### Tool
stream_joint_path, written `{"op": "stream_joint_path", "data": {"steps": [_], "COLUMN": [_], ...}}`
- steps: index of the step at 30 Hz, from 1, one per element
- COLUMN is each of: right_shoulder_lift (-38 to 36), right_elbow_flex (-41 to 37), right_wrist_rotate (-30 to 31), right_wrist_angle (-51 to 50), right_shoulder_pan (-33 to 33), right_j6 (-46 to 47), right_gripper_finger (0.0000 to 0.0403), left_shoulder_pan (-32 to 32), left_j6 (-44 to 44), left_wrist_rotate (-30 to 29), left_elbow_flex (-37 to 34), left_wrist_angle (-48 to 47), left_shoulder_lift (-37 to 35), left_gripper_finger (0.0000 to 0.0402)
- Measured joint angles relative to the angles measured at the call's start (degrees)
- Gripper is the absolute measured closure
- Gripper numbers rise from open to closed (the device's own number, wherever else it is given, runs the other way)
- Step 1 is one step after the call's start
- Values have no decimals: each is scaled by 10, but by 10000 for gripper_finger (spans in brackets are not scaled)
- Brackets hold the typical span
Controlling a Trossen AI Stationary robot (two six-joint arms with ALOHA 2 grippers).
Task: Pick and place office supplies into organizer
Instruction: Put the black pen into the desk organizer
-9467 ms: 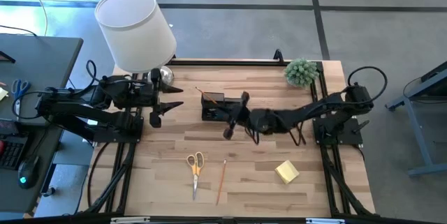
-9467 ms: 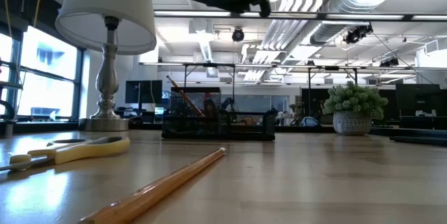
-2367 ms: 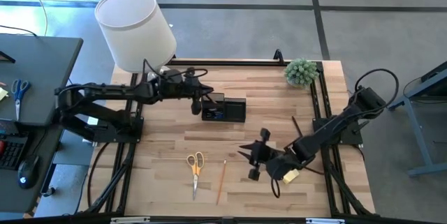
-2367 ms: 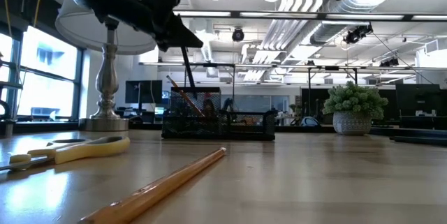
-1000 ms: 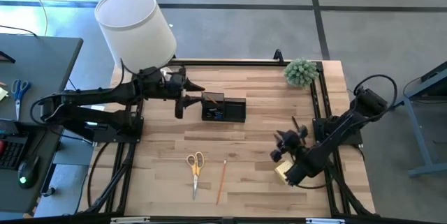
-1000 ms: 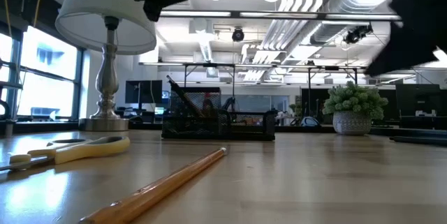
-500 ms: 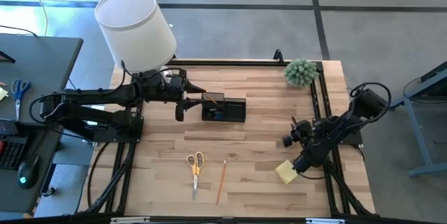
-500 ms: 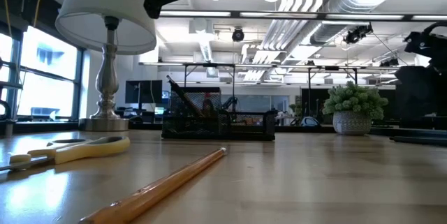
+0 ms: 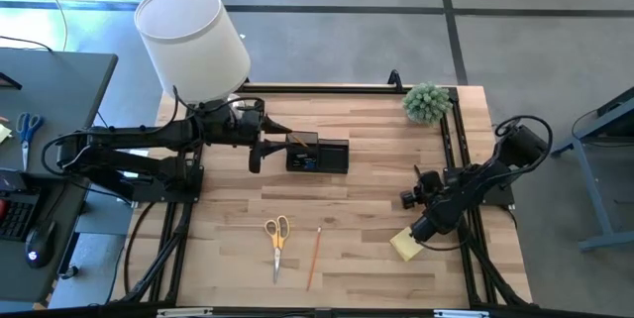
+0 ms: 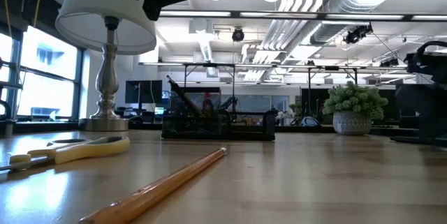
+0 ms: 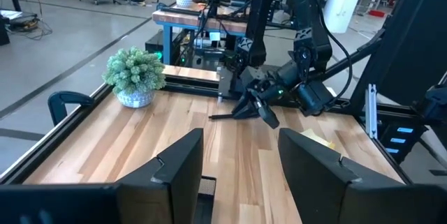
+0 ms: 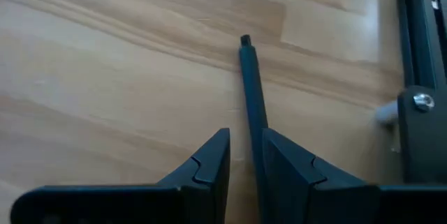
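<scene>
The dark pen (image 12: 251,88) lies on the wood near the table's right rail (image 9: 416,172). My right gripper (image 12: 246,135) is low over it, narrowly open. Its fingers stand on either side of the pen's near part and point along it. Whether they touch it I cannot tell. My left gripper (image 11: 241,147) hovers open, just left of the black organizer (image 9: 317,153), which has a pencil and a pen standing in it (image 10: 183,100). The yellow scissors (image 9: 278,239), a pencil (image 9: 314,257) and the yellow sticky-note pad (image 9: 403,245) lie flat on the near half of the table.
The white-shaded lamp (image 9: 193,41) stands at the far left corner, behind my left arm. A potted plant (image 9: 427,102) stands at the far right corner. Black rails run along both sides of the table. A side desk to the left holds blue scissors (image 9: 28,125). Bare wood lies between the organizer and the scissors.
My right gripper has moved from the middle of the table toward its right and near edges. It has come down over the pen and has barely moved in the last half second. The sticky-note pad now shows partly covered.
</scene>
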Motion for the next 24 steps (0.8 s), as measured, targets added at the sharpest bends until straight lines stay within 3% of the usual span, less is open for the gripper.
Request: {"op": "stream_joint_path", "data": {"steps": [11, 19, 24], "right_shoulder_lift": [0, 0, 0], "right_elbow_flex": [0, 4, 49], "right_wrist_rotate": [-12, 15, -10], "right_wrist_angle": [55, 94, -3], "right_shoulder_pan": [4, 7, 8], "right_j6": [1, -34, -22], "right_gripper_finger": [325, 325, 325], "left_shoulder_pan": [0, 0, 0], "left_j6": [1, 1, 2], "left_wrist_rotate": [0, 0, 0], "left_elbow_flex": [0, 0, 0], "left_wrist_angle": [0, 0, 0], "left_shoulder_lift": [0, 0, 0], "left_gripper_finger": [224, 224, 224]}}
